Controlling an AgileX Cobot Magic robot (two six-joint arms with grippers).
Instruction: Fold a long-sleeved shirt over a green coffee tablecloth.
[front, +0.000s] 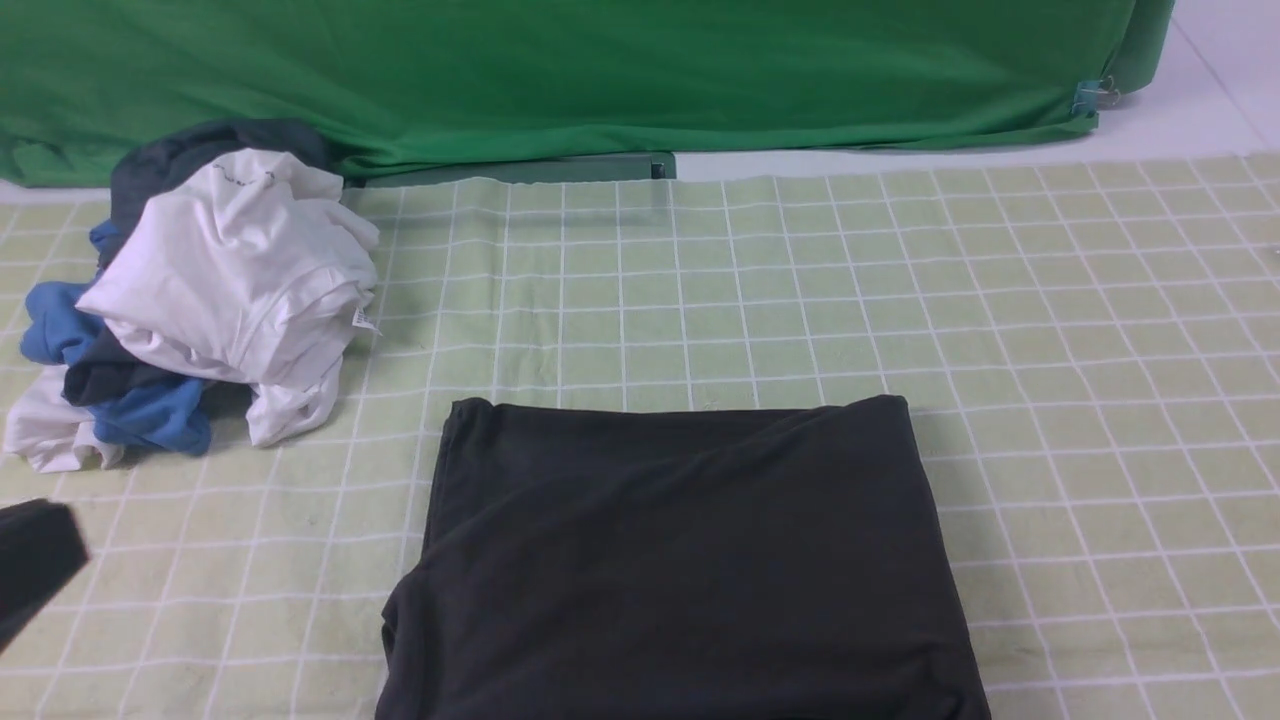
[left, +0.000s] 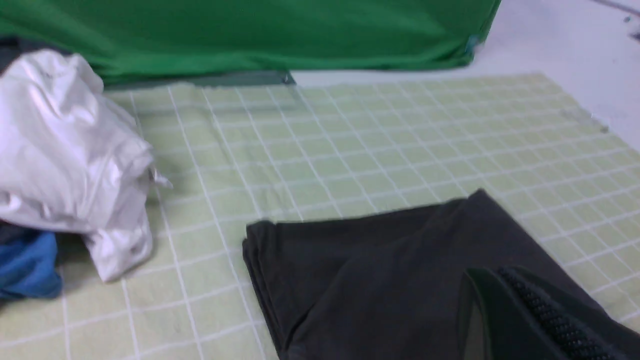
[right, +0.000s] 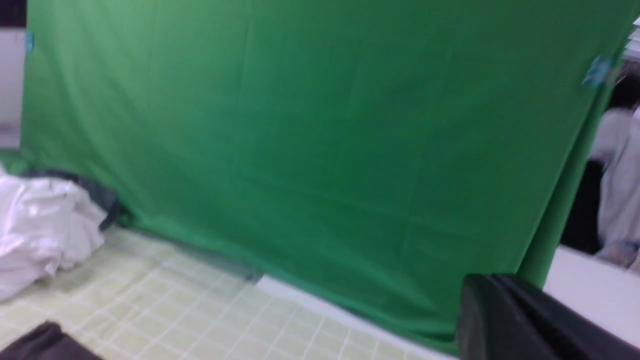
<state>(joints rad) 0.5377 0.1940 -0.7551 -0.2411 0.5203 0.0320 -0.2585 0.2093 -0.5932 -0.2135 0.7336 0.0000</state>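
Left claw (left: 525, 320) (closed) by soft, rectangular folded shirt (front: 680, 560).

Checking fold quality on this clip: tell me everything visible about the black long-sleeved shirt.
The long-sleeved shirt is a matte black-charcoal soft knit, folded into a roughly rectangular stack lying flat on the green checked tablecloth, front and centre. Its far edge runs straight; the left wrist view shows several layers at the folded side. A shallow diagonal crease crosses the top. No sleeves, print or label show. Its near edge is out of frame. It lies apart from the pile of white and blue clothes. Nothing visibly grips it.
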